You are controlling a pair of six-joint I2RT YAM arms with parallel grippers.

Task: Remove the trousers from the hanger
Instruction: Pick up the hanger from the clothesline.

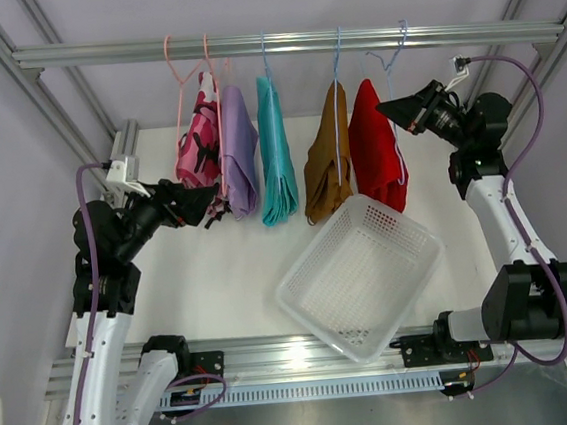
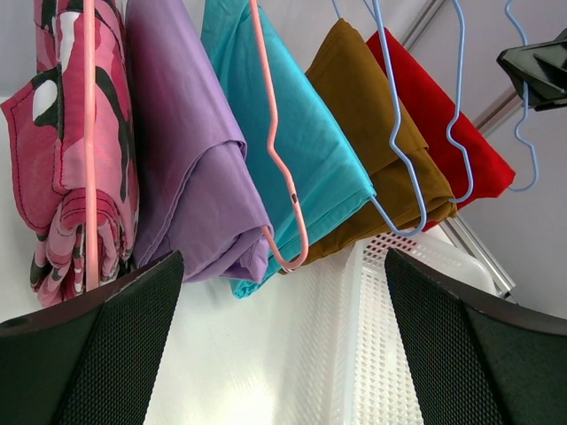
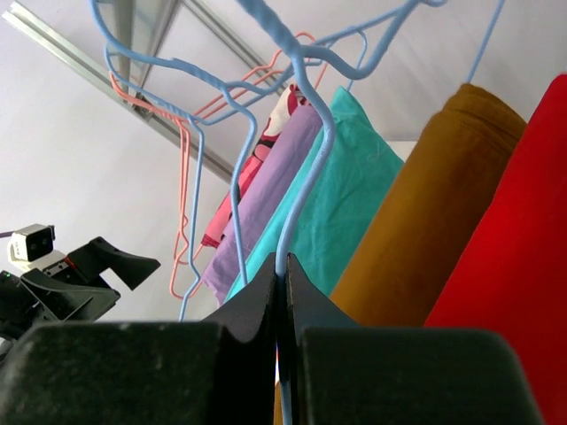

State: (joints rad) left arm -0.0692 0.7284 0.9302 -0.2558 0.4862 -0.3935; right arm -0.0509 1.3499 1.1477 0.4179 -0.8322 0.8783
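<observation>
Above a white table (image 1: 230, 278), five trousers (image 1: 274, 153) hang from an aluminium rail (image 1: 287, 41). The right gripper (image 1: 386, 111) pinches the red trousers' (image 1: 373, 149) blue wire hanger (image 1: 387, 67); the left gripper (image 1: 212, 204) gapes beside the pink camouflage pair (image 1: 195, 146).

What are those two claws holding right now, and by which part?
The right gripper is shut on a blue wire hanger, pinching its thin wire below the hook, beside the red trousers. The left gripper is open, holding nothing.
</observation>
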